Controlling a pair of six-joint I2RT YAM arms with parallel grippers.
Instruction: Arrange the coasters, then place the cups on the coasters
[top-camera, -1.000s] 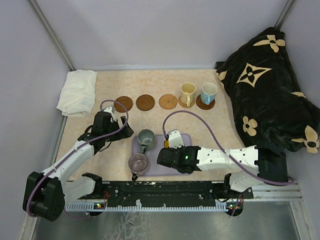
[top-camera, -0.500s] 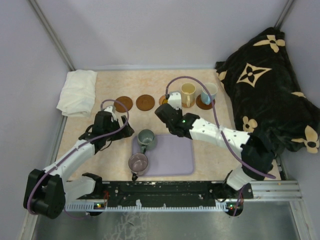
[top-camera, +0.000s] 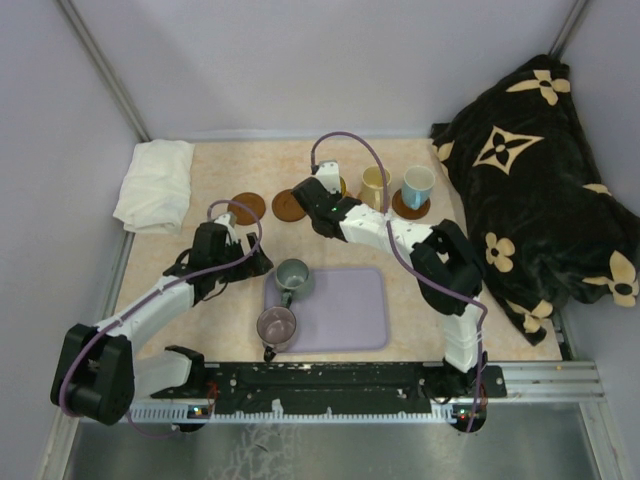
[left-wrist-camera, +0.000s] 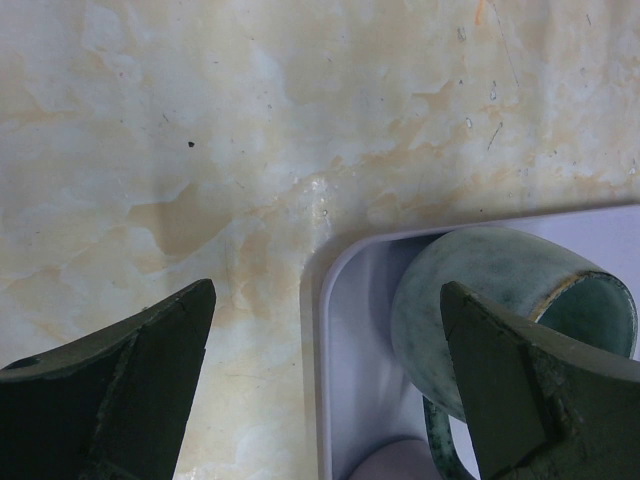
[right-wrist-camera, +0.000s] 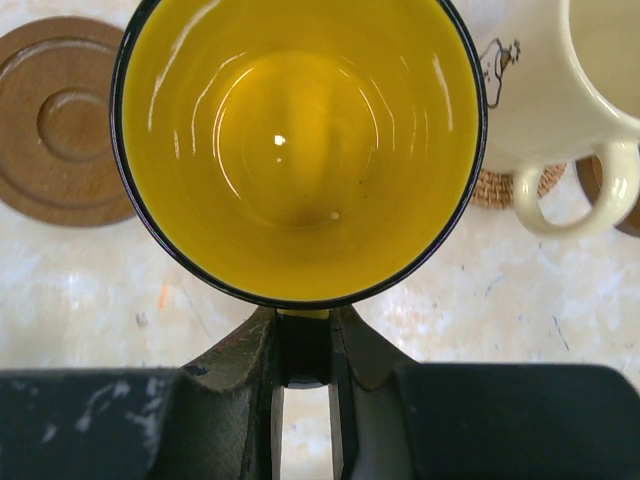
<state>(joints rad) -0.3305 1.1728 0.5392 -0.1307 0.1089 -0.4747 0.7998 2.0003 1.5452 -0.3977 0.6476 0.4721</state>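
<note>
The orange-yellow cup (right-wrist-camera: 300, 150) hung upright in the right gripper (right-wrist-camera: 303, 335), whose jaws were pinched closed on the handle at the cup's near side. It sat in the far row, between a bare coaster (right-wrist-camera: 60, 120) on its left and the cream cup (right-wrist-camera: 560, 90) on its right. What lay beneath it could not be told, since the cup and the arm hid that spot in both views.

From above, two coasters lay bare at the left of the row, one (top-camera: 246, 207) fully visible and the next (top-camera: 287, 206) partly covered by the right arm. The cream cup and the white-and-blue cup (top-camera: 416, 185) each stood on a coaster at the right end.

The grey-green cup (top-camera: 292, 275) stood in the far left corner of the lavender tray (top-camera: 350, 315), and the mauve cup (top-camera: 276, 324) stood at its near left edge. The left gripper (left-wrist-camera: 327, 300) was spread wide and held nothing, poised over the bench just beside the tray's corner and the grey-green cup. A white cloth (top-camera: 155, 183) lay at the bench's far left, and a black flowered blanket (top-camera: 530, 190) was heaped at the right.
</note>
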